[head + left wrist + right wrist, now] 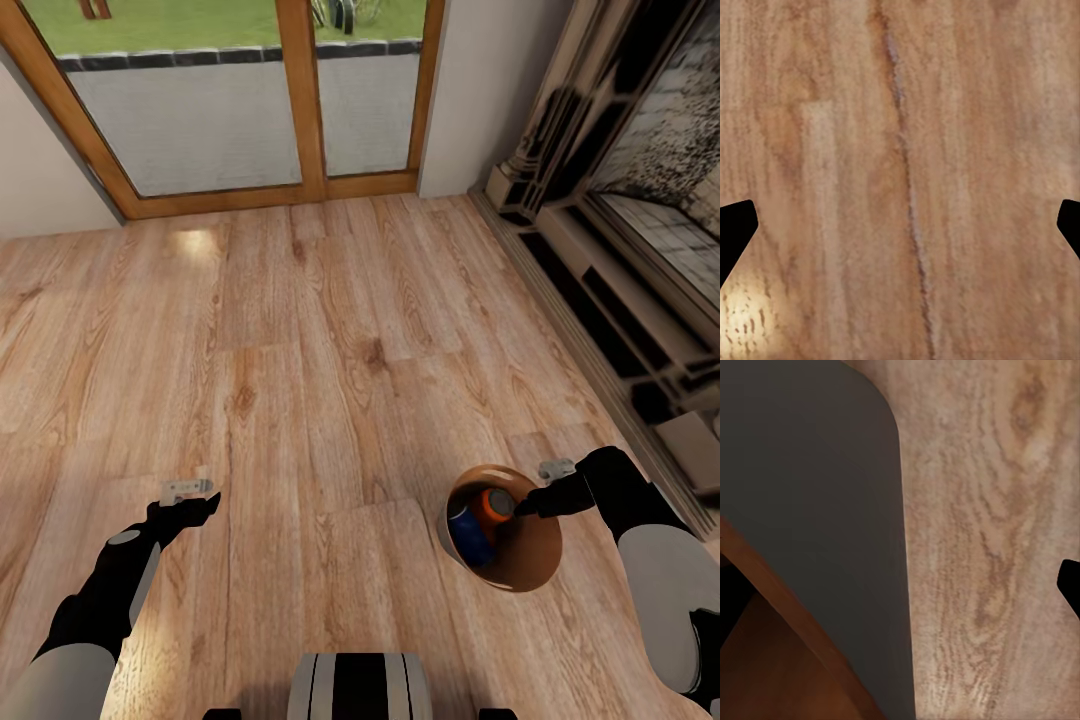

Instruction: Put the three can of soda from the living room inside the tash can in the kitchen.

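The tash can (528,562), pale grey outside and orange-brown inside, stands on the wood floor at my lower right. In it lie an orange can of soda (492,503) and a blue can of soda (470,531). My right gripper (532,503) hangs at the bin's far rim, beside the orange can. In the right wrist view its fingertips (1069,585) stand wide apart across the rim, with the grey wall (810,502) between them, so the right gripper (900,594) is open. My left gripper (190,497) hovers open over bare floor (900,187), holding nothing.
A wood-framed glass door (300,100) fills the far wall. A dark fireplace surround (610,250) with a raised base runs along the right. Plank floor (330,340) stretches between me and the door.
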### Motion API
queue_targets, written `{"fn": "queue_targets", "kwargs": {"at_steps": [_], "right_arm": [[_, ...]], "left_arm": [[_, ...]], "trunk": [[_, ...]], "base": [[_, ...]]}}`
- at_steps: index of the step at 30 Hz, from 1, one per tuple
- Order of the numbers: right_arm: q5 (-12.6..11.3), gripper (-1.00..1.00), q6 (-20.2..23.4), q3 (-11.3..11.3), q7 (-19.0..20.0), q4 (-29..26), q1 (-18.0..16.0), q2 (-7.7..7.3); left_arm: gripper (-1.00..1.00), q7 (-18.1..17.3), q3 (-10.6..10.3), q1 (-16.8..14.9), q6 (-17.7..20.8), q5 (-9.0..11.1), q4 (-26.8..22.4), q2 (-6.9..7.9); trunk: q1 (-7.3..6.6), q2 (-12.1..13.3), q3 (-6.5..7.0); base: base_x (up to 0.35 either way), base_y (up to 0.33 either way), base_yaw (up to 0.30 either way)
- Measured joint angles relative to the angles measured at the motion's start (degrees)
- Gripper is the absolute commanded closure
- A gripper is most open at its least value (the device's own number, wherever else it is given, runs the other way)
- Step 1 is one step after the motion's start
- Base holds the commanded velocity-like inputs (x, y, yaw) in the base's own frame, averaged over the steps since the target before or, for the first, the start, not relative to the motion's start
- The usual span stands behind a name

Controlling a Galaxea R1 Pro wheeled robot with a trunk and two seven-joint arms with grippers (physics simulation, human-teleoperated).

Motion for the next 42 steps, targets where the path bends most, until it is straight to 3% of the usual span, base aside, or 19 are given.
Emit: {"fn": "queue_targets", "kwargs": {"at_steps": [42], "right_arm": [[-0.07,-1.0,-0.04,0.0,0.08,-0.07,0.44,-0.01]], "left_arm": [[-1.0,0.0,0.0,0.0,0.0,0.0,0.09,0.0]], "trunk": [[0.0,0.0,0.0]], "base": [[0.0,0.0,0.0]]}}
